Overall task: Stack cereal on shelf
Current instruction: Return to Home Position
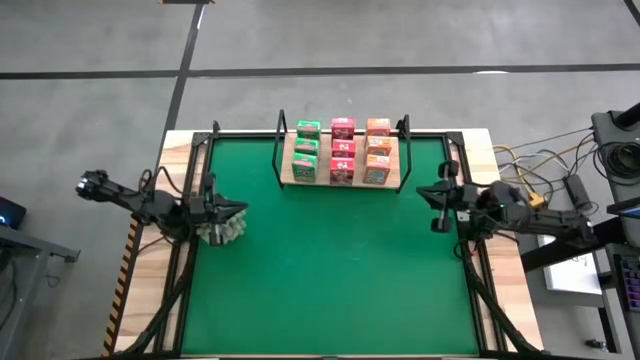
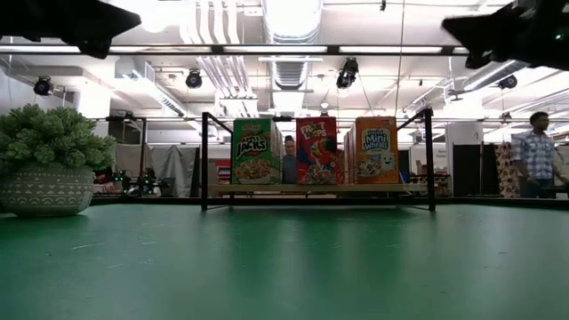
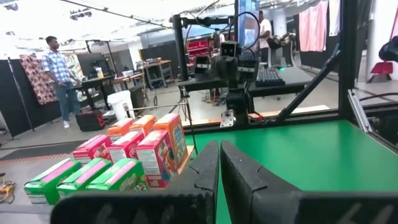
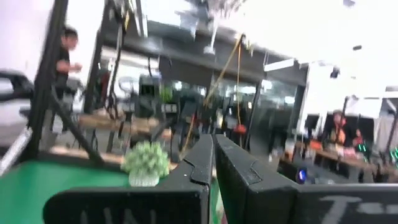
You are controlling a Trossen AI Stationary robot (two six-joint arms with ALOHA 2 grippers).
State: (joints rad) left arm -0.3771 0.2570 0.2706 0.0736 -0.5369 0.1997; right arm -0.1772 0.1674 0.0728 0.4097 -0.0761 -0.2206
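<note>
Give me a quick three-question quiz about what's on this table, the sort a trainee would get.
1. Multiple choice: on the light wooden shelf with black wire uprights, which column of small cereal boxes stands in the middle? A green, B pink-red, C orange.
2. True or false: the left gripper holds a cereal box.
3. Count: how many cereal boxes are on the shelf?
Key: 1 B. 2 False: it is shut on nothing, near the grey-green spiky plant. The right gripper, also shut, hangs at the table's right side. 3 Nine.
</note>
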